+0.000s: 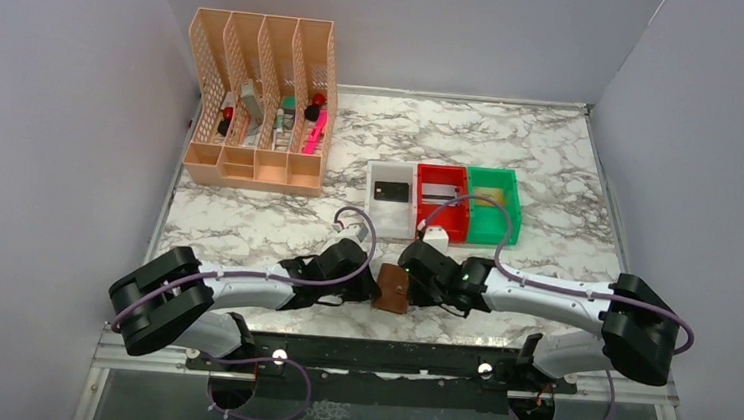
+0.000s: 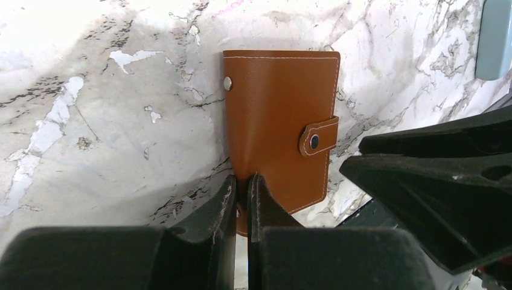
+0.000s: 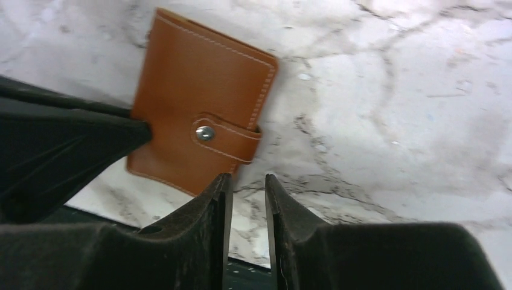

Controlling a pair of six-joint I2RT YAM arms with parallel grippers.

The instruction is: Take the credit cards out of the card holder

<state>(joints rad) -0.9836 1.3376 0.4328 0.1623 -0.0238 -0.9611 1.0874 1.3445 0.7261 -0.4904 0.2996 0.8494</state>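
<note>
This is looking like a robotics lab booth: plain grey panels (image 1: 56, 95) are enclosing a marble-patterned table (image 1: 572, 166). Two cabled arms, left (image 1: 241, 290) and right (image 1: 552, 294), are sitting bolted to a black rail (image 1: 377, 356). A peach desk organiser (image 1: 251, 165) and small coloured bins (image 1: 492, 231) are standing like staged props.

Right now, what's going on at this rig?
The left end effector pinches one edge of the brown card holder, which lies closed on the marble table. The right end effector hovers by the snap tab, its fingers slightly apart and empty. No card is being drawn from the holder yet.
</note>
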